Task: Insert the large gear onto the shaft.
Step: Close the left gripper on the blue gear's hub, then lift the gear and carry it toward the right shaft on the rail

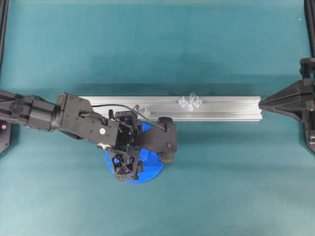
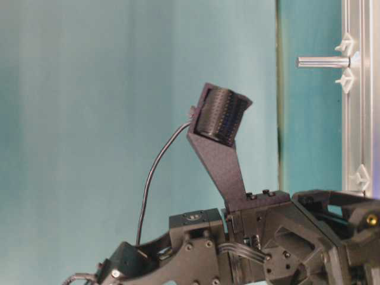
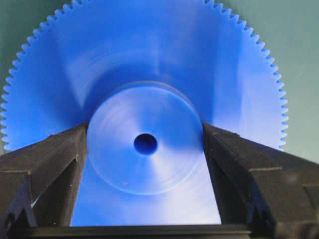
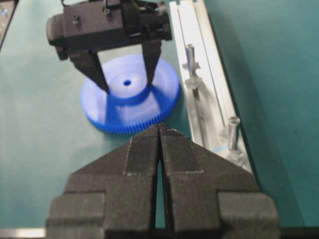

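Teal matting covered the worktop, and a long silver aluminium rail lay across its middle. The big bright-blue plastic toothed gear lay flat on the worktop just in front of the rail, its raised round hub and small centre hole facing straight up, so its axis stood vertical.

From overhead, the left arm covered most of the gear and only a blue crescent of toothed rim showed beneath the left hand. The left wrist view told what the overhead one hid: the two black fingers stood one on each side of the hub, their inner faces against its wall, the hand pinching the hub with the jaws set wide. The right wrist view confirmed this from the side, the fingers coming down onto the gear from above.

The shaft, a small slender silver metal pin on a clear two-winged base, stood on the rail well to the right of the gear. Overhead it looked like a mere dot, seen end-on; the table-level view showed its length, pointing straight away from the rail's face. A second clear mount sat on the rail near the left arm.

The right hand hung at the rail's right end, its black jaws pressed together on nothing.
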Available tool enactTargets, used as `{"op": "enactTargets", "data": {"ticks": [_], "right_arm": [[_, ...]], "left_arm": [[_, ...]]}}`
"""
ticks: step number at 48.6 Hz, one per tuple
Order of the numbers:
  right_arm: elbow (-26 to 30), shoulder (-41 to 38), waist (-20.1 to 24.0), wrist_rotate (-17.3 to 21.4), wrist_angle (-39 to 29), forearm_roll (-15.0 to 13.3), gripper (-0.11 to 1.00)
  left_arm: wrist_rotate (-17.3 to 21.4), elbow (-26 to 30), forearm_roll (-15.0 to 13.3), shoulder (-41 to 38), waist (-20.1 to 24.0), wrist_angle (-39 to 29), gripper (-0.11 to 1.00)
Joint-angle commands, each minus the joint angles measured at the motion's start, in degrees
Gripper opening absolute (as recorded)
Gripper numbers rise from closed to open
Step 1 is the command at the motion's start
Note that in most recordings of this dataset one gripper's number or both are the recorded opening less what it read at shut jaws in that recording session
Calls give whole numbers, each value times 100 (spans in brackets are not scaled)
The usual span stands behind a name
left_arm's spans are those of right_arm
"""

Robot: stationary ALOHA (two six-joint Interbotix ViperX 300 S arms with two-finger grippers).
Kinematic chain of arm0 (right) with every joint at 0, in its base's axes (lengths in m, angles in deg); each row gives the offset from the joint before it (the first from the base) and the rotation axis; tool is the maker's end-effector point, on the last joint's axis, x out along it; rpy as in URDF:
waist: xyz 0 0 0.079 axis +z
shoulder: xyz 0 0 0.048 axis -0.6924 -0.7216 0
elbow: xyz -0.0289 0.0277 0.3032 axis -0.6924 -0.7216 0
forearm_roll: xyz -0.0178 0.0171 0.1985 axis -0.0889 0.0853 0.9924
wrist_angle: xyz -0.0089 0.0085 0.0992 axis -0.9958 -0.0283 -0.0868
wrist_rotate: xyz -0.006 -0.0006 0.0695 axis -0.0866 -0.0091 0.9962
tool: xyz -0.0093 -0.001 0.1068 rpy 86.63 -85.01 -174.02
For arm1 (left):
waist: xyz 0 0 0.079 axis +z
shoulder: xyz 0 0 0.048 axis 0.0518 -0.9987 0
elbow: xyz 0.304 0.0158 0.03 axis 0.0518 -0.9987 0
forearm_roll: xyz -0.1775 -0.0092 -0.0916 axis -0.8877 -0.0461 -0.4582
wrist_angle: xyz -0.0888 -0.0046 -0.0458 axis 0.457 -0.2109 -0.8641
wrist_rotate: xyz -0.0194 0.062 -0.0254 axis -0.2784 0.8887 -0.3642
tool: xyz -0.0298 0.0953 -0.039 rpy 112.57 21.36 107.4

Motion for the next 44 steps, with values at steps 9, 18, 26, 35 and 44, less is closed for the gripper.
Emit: {"op": "enactTargets", "data": {"ticks": [9,18,26,35,44], "right_arm": [[53,-26,-9,44,53,-9,4],[53,-18,-9,44,53,-9,4],[35,-18,-53,44,53,0,4],[35,-18,-114,44,97,0,4],[35,-18,-123,44,141,0,4]], "left_arm": [[-18,659,0,475,-9,-606,76],[26,1020,0,677,0,-1046,76],[70,1301,0,817,44,-1318,76],[123,1714,0,888,220,-1626,76],[431,2188,-9,896,352,-1890,76]]}}
